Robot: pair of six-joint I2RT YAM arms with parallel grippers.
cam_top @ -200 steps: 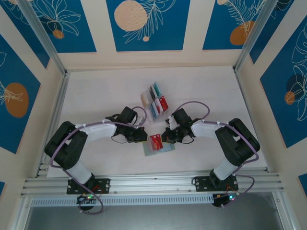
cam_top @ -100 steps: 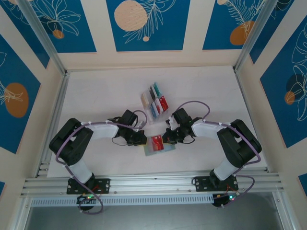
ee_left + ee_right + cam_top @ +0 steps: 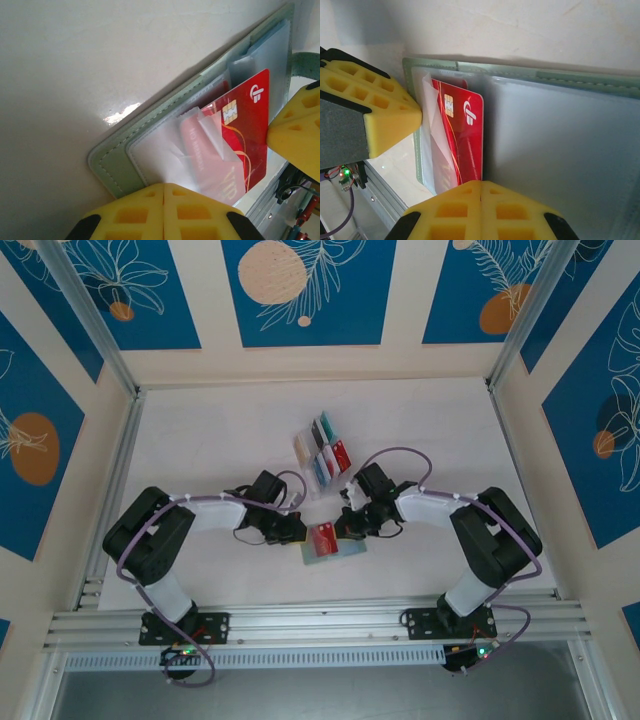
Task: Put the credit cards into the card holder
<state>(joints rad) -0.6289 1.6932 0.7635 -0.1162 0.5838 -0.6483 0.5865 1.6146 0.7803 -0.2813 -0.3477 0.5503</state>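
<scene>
In the overhead view the two arms reach inward from the near edge of the white worktop [image 3: 220, 440]. Between them the card holder [image 3: 347, 552] lies open and flat on the worktop; a red card [image 3: 323, 536] lies on its left half. The left tool [image 3: 296, 531] sits at the holder's 10 o'clock and the right tool [image 3: 345, 527] at its 1 o'clock; both are low and close to the card.

From the left wrist, the left tool [image 3: 164, 191] has its yellow pads pressed together, with no gap and nothing between them; its tip meets the near edge of the card holder [image 3: 112, 167], whose stitched green border runs toward 1 o'clock. The red card [image 3: 250, 125] lies chip up, partly under a lifted clear flap [image 3: 210, 135]; at 3 o'clock the right tool [image 3: 297, 145] touches the card's edge.

From the right wrist, the right tool [image 3: 481, 189] is likewise narrowed to a closed seam, gripping nothing; the short end of the red card [image 3: 465, 140] butts against its tip. At 9 o'clock the left tool [image 3: 385, 120] touches the clear flap [image 3: 432, 130]; the pale other half of the card holder [image 3: 560, 150] spreads toward 3 o'clock.

Farther off, at the holder's 12 o'clock and apart from it, a clear rack [image 3: 308, 440] stands on the worktop; more cards [image 3: 341, 454] sit in it, cream, teal, blue and red.
</scene>
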